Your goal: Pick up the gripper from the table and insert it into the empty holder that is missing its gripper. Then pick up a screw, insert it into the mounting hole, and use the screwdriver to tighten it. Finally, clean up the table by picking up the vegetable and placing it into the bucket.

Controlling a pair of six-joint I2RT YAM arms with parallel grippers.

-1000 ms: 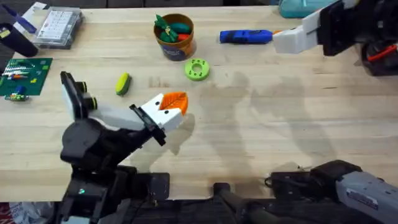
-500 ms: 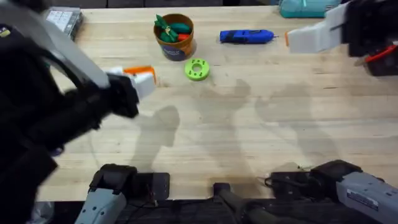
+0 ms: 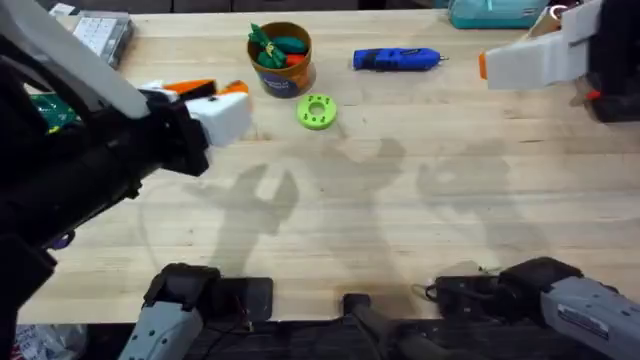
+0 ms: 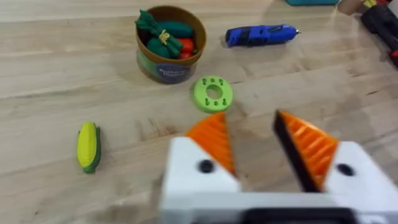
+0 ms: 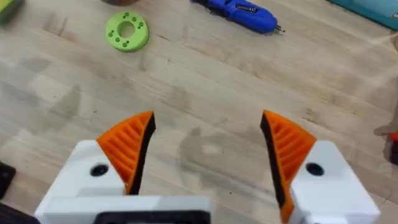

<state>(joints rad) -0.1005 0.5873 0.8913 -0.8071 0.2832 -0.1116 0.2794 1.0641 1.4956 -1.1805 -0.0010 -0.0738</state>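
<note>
The left pincer (image 4: 252,146) hangs above the worktop (image 3: 400,210) with its orange ribbed pads spread partly apart and nothing between them; the right pincer (image 5: 208,149) stands wider open, also empty, off toward the far right side of the worktop. In the left wrist view the vegetable (image 4: 87,147), yellow with green ends, lies flat on the wood well apart from the pincer's pads and off to one side of them, so the cleanup step looks like the one in hand, with the grasp not yet made. The bucket (image 3: 281,58) sits upright at the far side of the worktop, already holding darker green and red-orange toys, and the lime-green ring (image 3: 317,111) lies just beside it; the screwdriver (image 3: 395,59) rests on its side farther toward the right. The risks here are of aim and of handling. The vegetable is small and rounded, so a closing pad that meets it off-centre could roll or squirt it away across the smooth wood. In the overhead view the left arm hides that part of the worktop, so the descent depends on the wrist view. At the drop, the bucket is nearly full; a low or hurried release could clip its rim, tip it, or let the vegetable bounce off the toys inside.
</note>
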